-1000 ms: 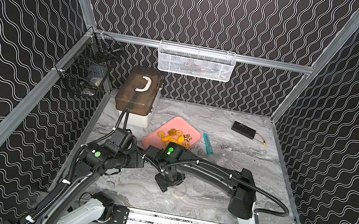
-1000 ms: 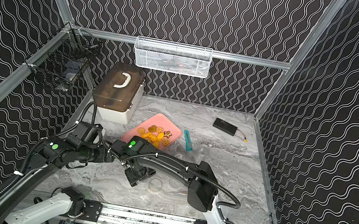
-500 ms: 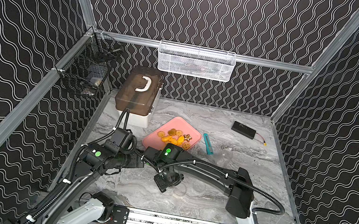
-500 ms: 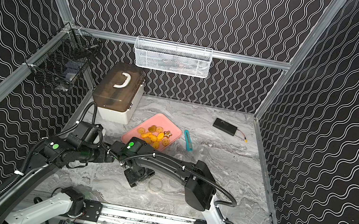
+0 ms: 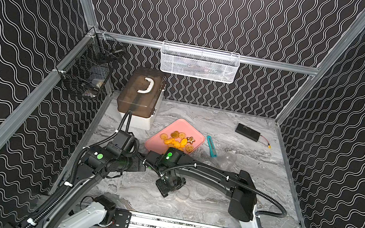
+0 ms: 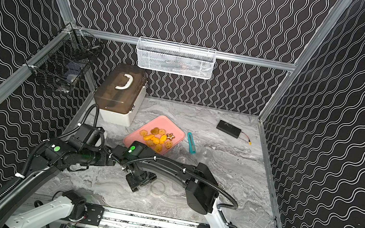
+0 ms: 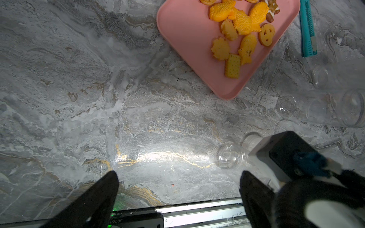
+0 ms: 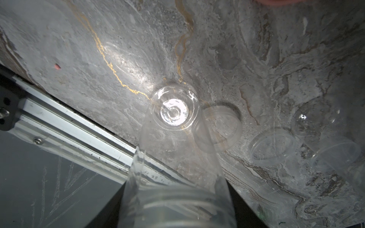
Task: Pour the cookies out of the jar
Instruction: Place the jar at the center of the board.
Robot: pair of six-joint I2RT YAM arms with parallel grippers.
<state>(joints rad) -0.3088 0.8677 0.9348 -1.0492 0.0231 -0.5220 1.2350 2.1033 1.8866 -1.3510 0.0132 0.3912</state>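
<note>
Cookies [image 7: 237, 29] lie on tray [image 7: 187, 43]. Right gripper [image 5: 169, 184] pinches the empty jar [image 8: 173, 138] at its neck, base near the table [image 7: 79, 98] beside a lid [image 8: 219, 130]. Lower vertically until seated, then release. Left gripper [image 7: 177, 177] stands spread, empty.

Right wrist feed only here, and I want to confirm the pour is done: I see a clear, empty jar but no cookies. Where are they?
Observer: The cookies lie together on the pink tray.
Operator: Where is the left pincer?
Observer: The left pincer is open and empty, close beside the right pincer, which holds the jar.
Operator: Is anything lying next to the tray?
Observer: A teal tool lies right beside it.
</note>
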